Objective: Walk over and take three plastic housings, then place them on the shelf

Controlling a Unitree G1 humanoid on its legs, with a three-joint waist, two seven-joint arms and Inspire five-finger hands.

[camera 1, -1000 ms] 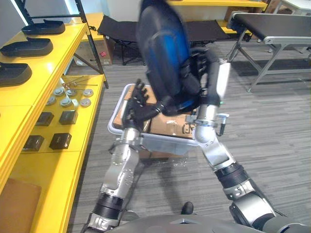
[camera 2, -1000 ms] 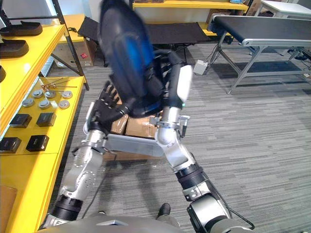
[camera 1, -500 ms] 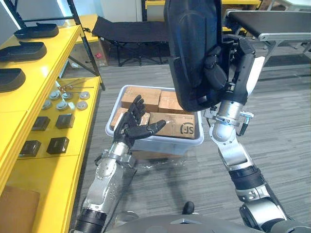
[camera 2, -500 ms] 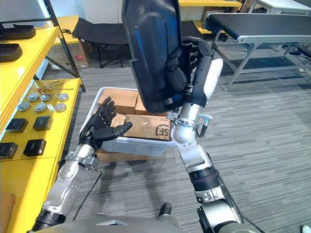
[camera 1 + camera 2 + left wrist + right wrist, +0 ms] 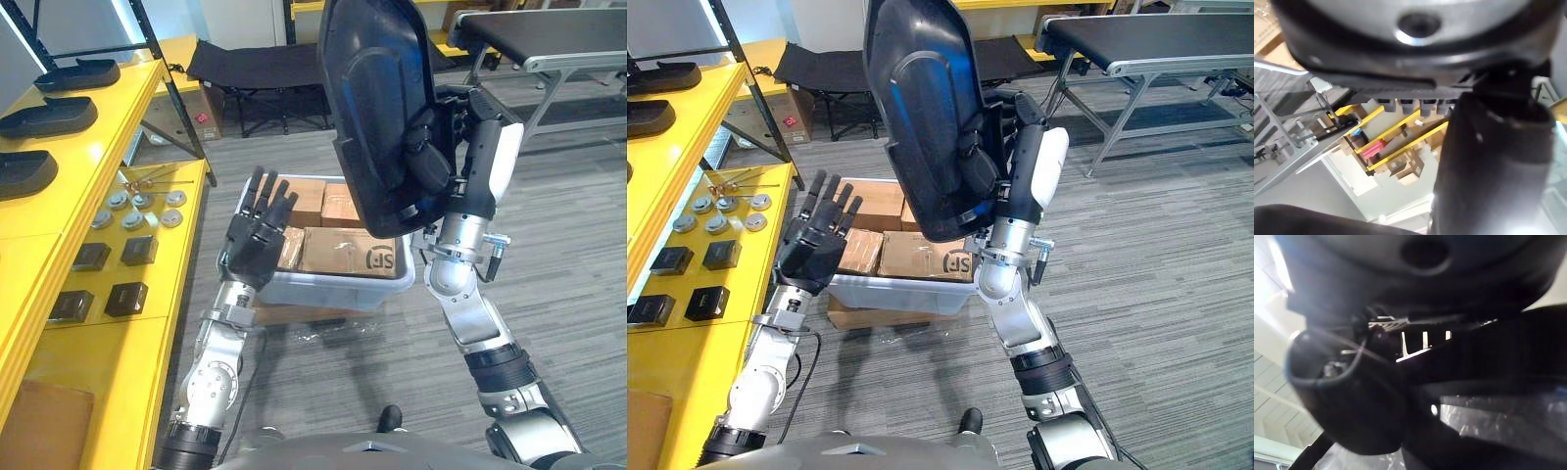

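Left robot hand [image 5: 257, 240] raised; housing [image 5: 377, 108] over bin [image 5: 333, 286].

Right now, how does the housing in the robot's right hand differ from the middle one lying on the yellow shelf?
The held housing stands nearly upright in the air; the middle shelf housing lies flat on the yellow shelf. The right hand grips the held housing; nothing touches the shelf one. Both are black, elongated plastic shells.

Factory workshop (yellow parts shelving [image 5: 108, 352], conveyor [image 5: 1146, 39])
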